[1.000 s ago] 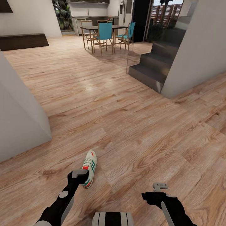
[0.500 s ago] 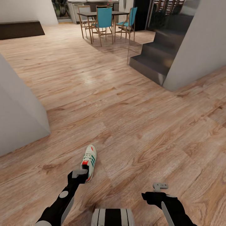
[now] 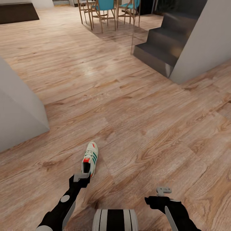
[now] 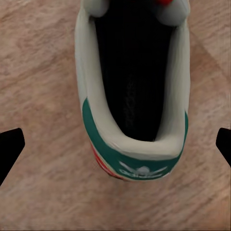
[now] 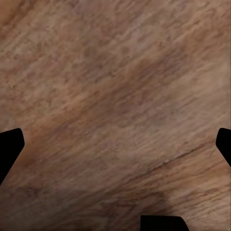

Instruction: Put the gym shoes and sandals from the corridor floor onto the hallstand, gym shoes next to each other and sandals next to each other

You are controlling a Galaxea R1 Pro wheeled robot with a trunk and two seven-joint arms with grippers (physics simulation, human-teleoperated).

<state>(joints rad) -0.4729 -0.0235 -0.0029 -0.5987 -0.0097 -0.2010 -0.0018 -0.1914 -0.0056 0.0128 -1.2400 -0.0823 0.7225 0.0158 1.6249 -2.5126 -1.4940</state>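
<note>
One cream-white gym shoe point(image 3: 90, 159) with green stripes and a green heel tab lies on the wood-plank corridor floor point(image 3: 138, 128), toe pointing away from me. My left gripper point(image 3: 81, 176) hangs just behind and over its heel. In the left wrist view the shoe's heel opening point(image 4: 134, 82) sits between the wide-apart fingertips of the left gripper point(image 4: 115, 149), which is open and touches nothing. My right gripper point(image 3: 163, 190) hovers open over bare floor point(image 5: 115, 96). The other gym shoe, the sandals and the hallstand are out of view.
A pale grey wall corner point(image 3: 16, 109) juts in at the left. Dark grey stairs point(image 3: 160, 45) and a white wall point(image 3: 205, 38) stand at the far right. Dining chairs point(image 3: 106, 8) are far ahead. Open floor lies between them.
The whole view has shifted, so floor and shoe sit higher in the picture. The left gripper now stands at the shoe's heel rather than over its rear half. Both grippers stay open.
</note>
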